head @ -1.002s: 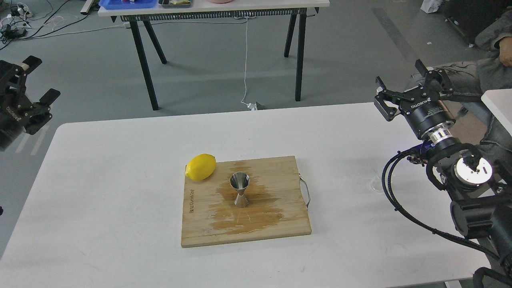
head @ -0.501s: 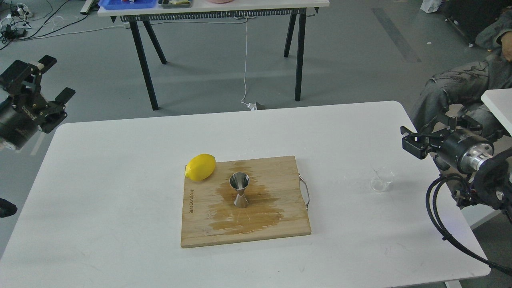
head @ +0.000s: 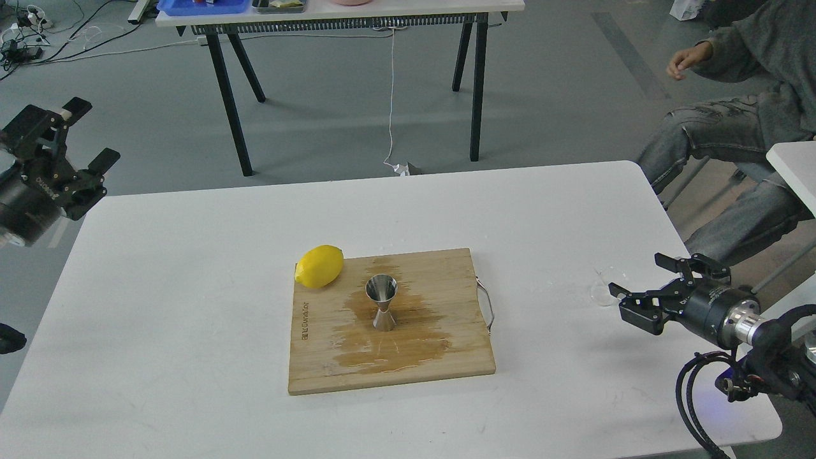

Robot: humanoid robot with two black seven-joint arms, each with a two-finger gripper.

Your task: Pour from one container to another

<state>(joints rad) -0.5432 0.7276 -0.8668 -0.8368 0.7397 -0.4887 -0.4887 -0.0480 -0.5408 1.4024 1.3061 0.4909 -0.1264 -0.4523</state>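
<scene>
The steel jigger point(head: 381, 302) stands upright in the middle of a wooden cutting board point(head: 456, 274), on a wet patch. The tiny clear glass cup point(head: 600, 291) stands on the white table point(head: 191, 268) to the right of the board, faint and partly covered by a finger of my right gripper. My right gripper point(head: 637, 275) hovers low just right of the cup, open, with nothing between its fingers. My left gripper point(head: 91, 131) hangs open and empty past the table's far left corner, well away from both containers.
A yellow lemon point(head: 320, 265) lies at the board's back left corner. The board has a metal handle point(head: 488, 306) on its right side. A seated person point(head: 739, 121) is at the right, beyond the table's edge. Another table point(head: 344, 13) stands behind.
My right gripper has come down and leftward from high above the right edge to just beside the glass cup. The left gripper moved slightly. The person at right has shifted.
</scene>
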